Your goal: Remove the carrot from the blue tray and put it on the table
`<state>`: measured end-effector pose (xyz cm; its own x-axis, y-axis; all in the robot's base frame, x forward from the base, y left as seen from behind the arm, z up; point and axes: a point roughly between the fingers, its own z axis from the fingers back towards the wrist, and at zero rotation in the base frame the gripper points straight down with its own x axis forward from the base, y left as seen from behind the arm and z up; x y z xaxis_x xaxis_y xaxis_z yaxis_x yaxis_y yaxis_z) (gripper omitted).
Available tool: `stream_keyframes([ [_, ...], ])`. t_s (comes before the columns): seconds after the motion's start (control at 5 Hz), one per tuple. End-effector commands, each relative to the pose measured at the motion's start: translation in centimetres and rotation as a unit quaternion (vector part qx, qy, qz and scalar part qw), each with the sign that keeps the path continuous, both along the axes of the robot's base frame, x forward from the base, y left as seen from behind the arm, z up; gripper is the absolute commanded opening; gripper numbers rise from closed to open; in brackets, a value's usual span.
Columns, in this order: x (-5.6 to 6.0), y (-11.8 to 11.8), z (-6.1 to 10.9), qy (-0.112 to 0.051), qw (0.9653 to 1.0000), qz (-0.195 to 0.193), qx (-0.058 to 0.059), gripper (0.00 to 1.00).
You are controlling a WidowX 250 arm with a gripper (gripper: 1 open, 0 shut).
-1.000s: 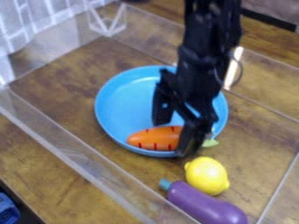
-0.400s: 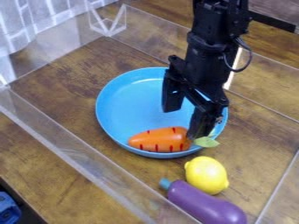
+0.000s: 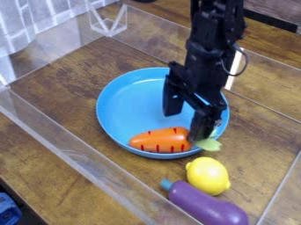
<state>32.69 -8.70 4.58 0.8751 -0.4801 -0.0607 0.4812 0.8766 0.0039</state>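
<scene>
The orange carrot [image 3: 159, 140] lies on its side at the near rim of the blue tray [image 3: 121, 98], its pale green top [image 3: 209, 141] pointing right over the rim. My gripper [image 3: 188, 115] hangs over the tray's right part, pointing down, just above and behind the carrot's leafy end. Its black fingers [image 3: 172, 100] stand apart with nothing between them. The tray rests on the brown wooden table [image 3: 70, 79].
A yellow lemon [image 3: 209, 176] and a purple eggplant [image 3: 207, 207] lie on the table just in front of the tray, at the lower right. Clear acrylic walls [image 3: 70, 149] enclose the tabletop on all sides.
The gripper has barely moved and is still at the carrot's green end. The carrot lies where it was and the jaws stay open.
</scene>
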Motion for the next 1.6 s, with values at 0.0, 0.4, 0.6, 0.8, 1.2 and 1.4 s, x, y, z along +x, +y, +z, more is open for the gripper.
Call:
stream_keyframes([
  [0.0,1.7,0.8,1.3,-0.032,0.9993,0.014,-0.009,1.0],
  [0.4,3.0,1.2,0.7,-0.035,0.9992,0.02,-0.01,1.0],
  [0.6,3.9,1.3,0.4,-0.036,0.999,0.024,-0.01,1.0],
  [0.8,4.5,1.6,0.1,-0.036,0.9989,0.028,-0.012,1.0],
  [1.2,5.3,2.0,-0.4,-0.034,0.9984,0.042,-0.014,1.0],
  [1.4,5.6,2.2,-0.7,-0.031,0.9981,0.05,-0.015,1.0],
])
